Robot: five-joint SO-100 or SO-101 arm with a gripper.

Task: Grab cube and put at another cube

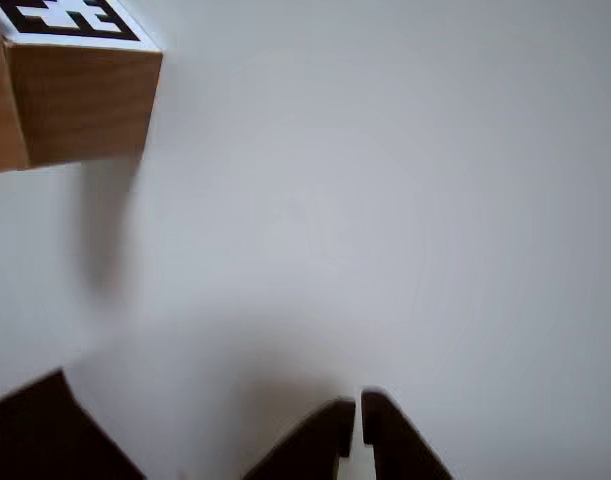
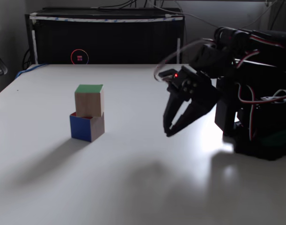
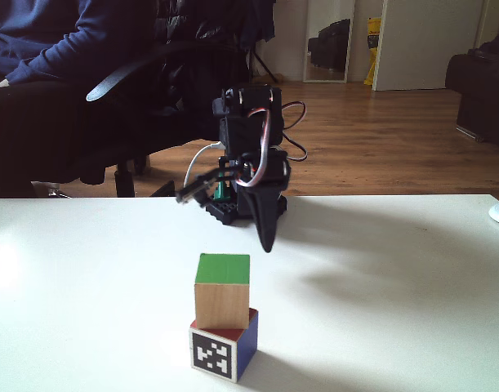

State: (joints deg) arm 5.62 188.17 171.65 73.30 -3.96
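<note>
cube (image 3: 223, 290): green face up, stacked on another cube (image 3: 224, 348), a bit skewed; placement looks done.
another cube: marker face toward one fixed view, blue side in the other; sits on white table (image 2: 133, 187).
my gripper (image 2: 170, 133): fingers pinched together, holding nothing, tips low over table, well apart from stack.
step: retreat. I'd lift straight, swing away from stack, no bump.
behind: person in chair (image 3: 37, 49).

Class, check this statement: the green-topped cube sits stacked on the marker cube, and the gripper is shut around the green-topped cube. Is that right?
Not quite. The green-topped cube does sit stacked on the marker cube, but the gripper is not around it. In a fixed view it hangs well to the right of the stack, fingers nearly together, holding nothing.
</note>
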